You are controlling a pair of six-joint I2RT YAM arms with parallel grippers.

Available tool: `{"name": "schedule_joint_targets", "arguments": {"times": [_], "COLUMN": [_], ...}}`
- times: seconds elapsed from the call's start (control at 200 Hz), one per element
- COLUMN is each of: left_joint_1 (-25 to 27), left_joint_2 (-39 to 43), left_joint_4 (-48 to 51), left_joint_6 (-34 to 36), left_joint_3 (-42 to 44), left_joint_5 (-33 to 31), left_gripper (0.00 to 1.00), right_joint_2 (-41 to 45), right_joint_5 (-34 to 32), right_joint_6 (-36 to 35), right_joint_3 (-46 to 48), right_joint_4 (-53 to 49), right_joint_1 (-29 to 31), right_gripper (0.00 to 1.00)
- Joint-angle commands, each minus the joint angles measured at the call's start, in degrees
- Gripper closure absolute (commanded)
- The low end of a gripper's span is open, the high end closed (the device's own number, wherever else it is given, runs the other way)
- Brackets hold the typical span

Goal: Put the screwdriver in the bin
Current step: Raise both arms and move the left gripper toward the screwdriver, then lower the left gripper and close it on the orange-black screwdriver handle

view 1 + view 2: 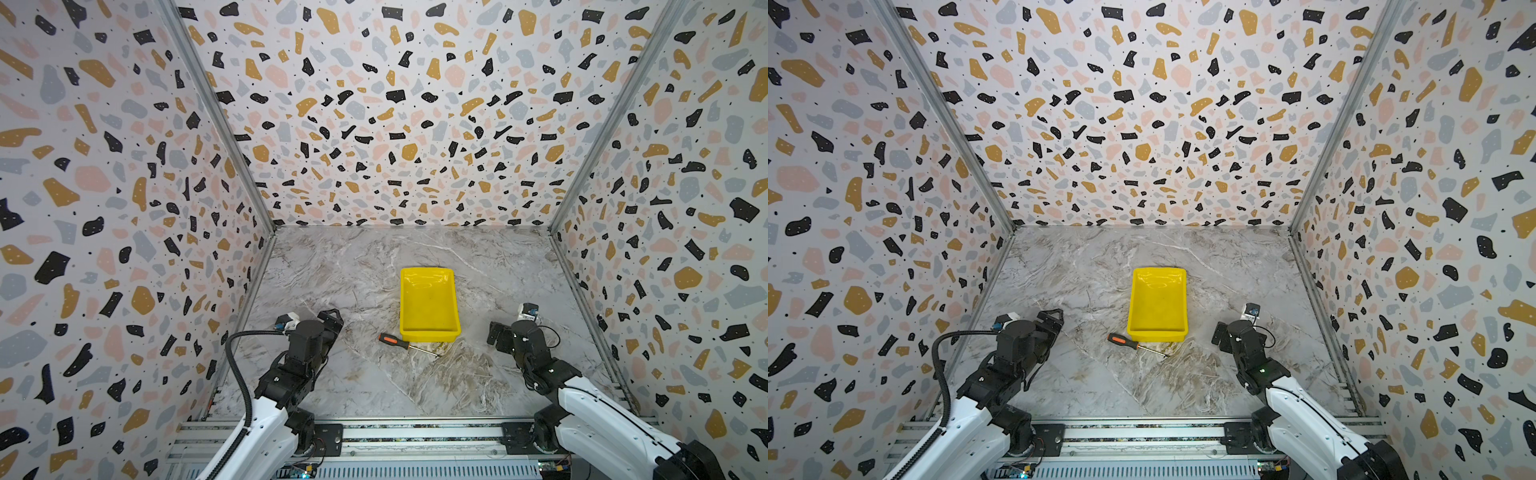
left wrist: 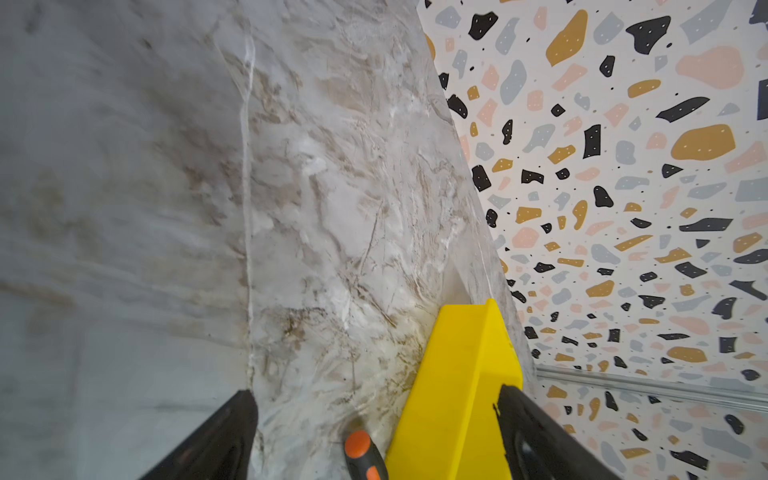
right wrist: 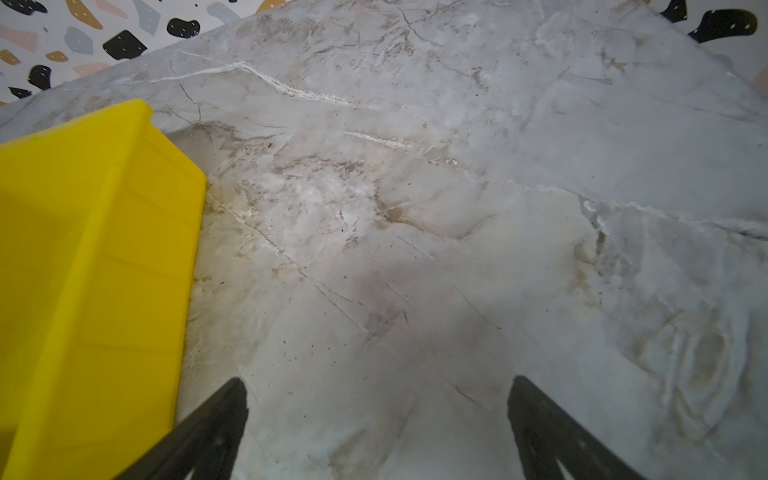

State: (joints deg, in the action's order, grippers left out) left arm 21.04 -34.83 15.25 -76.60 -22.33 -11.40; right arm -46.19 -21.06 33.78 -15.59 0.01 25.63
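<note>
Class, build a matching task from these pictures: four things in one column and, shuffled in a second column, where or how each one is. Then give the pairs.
Column one
1 screwdriver
2 bin
3 left gripper
4 right gripper

Column two
A open, to the right of the bin
B empty, in the middle of the table
C lying on the table by the bin's near wall
D open, close to the screwdriver's handle

Pairs: 1-C, 2-B, 3-D, 4-A

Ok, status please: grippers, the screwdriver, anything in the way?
Left gripper open, empty. Right gripper open, empty. Screwdriver flat on table, outside bin, by its near wall. Nothing blocking it.
</note>
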Motion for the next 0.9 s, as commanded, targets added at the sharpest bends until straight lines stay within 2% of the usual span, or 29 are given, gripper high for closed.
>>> {"name": "schedule_joint_targets", "arguments": {"times": [0.0,0.145,0.235,0.325,0.441,0.686,0.736,0.826,0.896], "left_joint_1": [1.63,3.24,5.86,10.89,16.18,18.92,19.19,19.81,20.30], "left_joint_2": [-2.20,-7.09,-9.29,-11.15,-15.33,-28.45,-31.12,-35.46,-37.96], "left_joint_4": [3.28,2.17,-2.64,-3.78,-1.38,-3.84,-5.03,-8.11,-7.76], "left_joint_6": [-8.21,-12.87,-15.99,-20.01,-20.73,-19.56,-19.40,-17.74,-16.55], "left_joint_3": [-4.16,-3.71,-1.61,-2.03,-6.52,-10.21,-10.68,-11.52,-12.97], "left_joint_5": [-0.58,1.68,3.40,-0.61,-5.66,-3.75,-2.51,-0.89,-0.93], "left_gripper": [0.13,0.19,0.22,0.24,0.25,0.28,0.31,0.48,0.51], "right_joint_2": [2.30,2.36,1.73,1.36,1.62,2.69,2.69,2.44,2.25], "right_joint_5": [-1.44,-1.08,-1.18,-1.40,-1.69,-1.79,-1.74,-1.64,-1.61], "right_joint_6": [0.85,0.76,0.87,0.94,1.12,1.20,1.12,1.03,1.02], "right_joint_3": [-0.53,-0.22,-0.52,-0.71,-0.66,-0.25,-0.23,-0.31,-0.31], "right_joint_4": [-0.30,0.16,0.07,-0.04,-0.29,-0.22,-0.16,-0.01,-0.01], "right_joint_1": [0.30,0.30,0.30,0.32,0.39,0.39,0.39,0.41,0.48], "right_gripper": [0.01,0.01,0.01,0.01,0.01,0.01,0.01,0.01,0.01]}}
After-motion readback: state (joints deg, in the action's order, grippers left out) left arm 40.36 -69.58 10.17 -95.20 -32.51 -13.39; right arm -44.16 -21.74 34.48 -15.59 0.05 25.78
